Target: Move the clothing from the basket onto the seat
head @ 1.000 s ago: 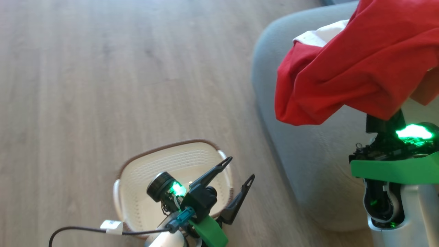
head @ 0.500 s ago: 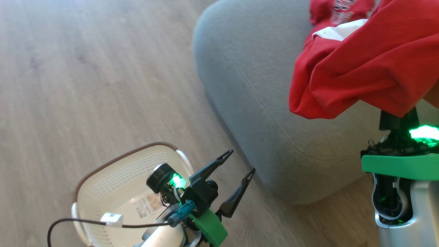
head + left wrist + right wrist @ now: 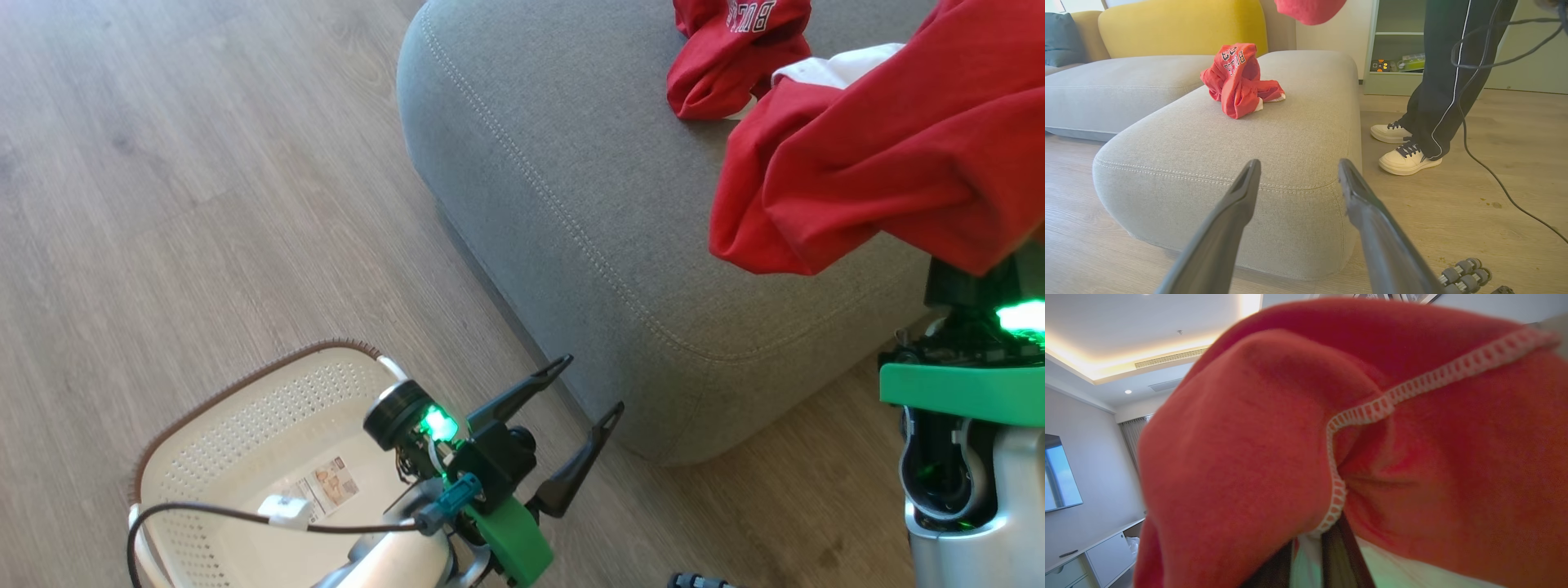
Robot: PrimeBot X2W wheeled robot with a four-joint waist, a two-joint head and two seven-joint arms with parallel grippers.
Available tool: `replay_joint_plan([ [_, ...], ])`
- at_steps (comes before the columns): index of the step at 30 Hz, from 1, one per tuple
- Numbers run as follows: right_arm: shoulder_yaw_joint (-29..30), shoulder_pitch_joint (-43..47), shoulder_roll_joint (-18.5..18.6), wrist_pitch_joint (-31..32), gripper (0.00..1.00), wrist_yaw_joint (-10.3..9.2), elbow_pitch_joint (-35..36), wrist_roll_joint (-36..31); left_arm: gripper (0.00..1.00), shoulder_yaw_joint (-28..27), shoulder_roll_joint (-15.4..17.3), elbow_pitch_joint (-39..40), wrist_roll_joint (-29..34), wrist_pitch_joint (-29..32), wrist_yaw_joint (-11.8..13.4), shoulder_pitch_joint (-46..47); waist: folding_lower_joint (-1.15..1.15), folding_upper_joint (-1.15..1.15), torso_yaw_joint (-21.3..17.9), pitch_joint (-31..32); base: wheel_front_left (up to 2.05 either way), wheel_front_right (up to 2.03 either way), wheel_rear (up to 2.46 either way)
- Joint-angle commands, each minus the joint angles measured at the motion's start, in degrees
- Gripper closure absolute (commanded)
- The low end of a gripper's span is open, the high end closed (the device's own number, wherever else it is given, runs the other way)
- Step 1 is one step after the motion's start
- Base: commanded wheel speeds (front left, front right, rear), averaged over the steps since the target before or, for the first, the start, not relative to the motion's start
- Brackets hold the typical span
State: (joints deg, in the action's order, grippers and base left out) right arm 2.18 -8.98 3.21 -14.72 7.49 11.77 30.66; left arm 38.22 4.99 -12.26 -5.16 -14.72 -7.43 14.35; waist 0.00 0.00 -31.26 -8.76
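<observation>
Clothing shows as two red pieces, and neither lies in the basket [image 3: 269,412]. The BULLS jersey [image 3: 1237,81] sits crumpled on top of the grey seat [image 3: 571,180], well in from its rounded, stitched edge, so that piece looks done. The plain red garment [image 3: 882,163], with white trim, hangs bunched in the air above the seat, draped over the right pincer [image 3: 1309,559]. In the right wrist view the two dark fingers stand close together and run up into a fold of the cloth, so I judge them clamped on it, though the tips are buried. The head view cannot settle whether the lowest fold touches the cushion. The basket stands on the wooden floor [image 3: 163,204] near the seat's corner. The part of its bottom that shows carries a label sticker [image 3: 322,488] and no fabric. The left forearm covers one end, so something small there cannot be ruled out. The left pincer [image 3: 593,382] hangs between the basket and the seat's corner, fingers spread apart with nothing between them. What is left, by my reading, is to lower the held garment onto the cushion, let go, and check the hidden end of the basket.
</observation>
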Motion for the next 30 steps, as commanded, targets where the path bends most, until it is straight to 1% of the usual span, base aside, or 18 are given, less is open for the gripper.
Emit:
replay_joint_plan([
  [1,-0.7,-2.2,-0.3,-0.3,1.00,0.00,2.6,-0.2,0.00,-0.9,0.3,1.5,-0.4,-0.3,-0.1,2.9,0.00,0.00,-0.1,-0.2,0.00,0.00,0.00],
  [11,0.1,-1.9,-0.3,-0.3,1.00,0.00,2.5,0.5,0.00,-0.3,0.6,1.2,-0.8,-0.3,-0.1,3.4,0.00,0.00,-0.1,-0.5,0.00,0.00,0.00],
  [17,0.4,-2.1,-0.3,-0.3,1.00,0.00,1.2,1.3,0.00,-0.9,0.8,1.5,-0.6,-0.3,-0.1,2.7,0.00,0.00,0.0,-0.6,0.00,0.00,0.00],
  [21,0.6,-2.8,-0.3,-0.3,1.00,0.00,0.0,0.5,0.00,-1.4,0.8,1.7,-0.3,-0.3,-0.1,2.0,0.00,0.00,0.0,-0.7,0.00,0.00,0.00],
  [23,0.4,-3.2,0.2,-0.3,1.00,0.00,-1.8,-0.6,0.00,-1.3,1.0,1.6,-0.2,-0.3,-0.1,1.8,0.00,0.00,-0.1,-0.9,0.00,0.00,0.00],
  [26,1.9,-4.6,1.0,-0.3,1.00,0.00,-7.1,-2.4,0.00,-1.1,1.6,1.6,0.1,-0.3,-0.1,2.0,0.00,0.00,0.0,-1.6,0.00,0.00,0.00],
  [30,4.5,-9.2,2.8,-0.3,1.00,0.00,-12.6,-2.6,0.00,-1.5,2.3,1.7,0.5,-0.3,-0.1,2.6,0.00,0.00,1.5,-3.2,0.00,0.00,0.00],
])
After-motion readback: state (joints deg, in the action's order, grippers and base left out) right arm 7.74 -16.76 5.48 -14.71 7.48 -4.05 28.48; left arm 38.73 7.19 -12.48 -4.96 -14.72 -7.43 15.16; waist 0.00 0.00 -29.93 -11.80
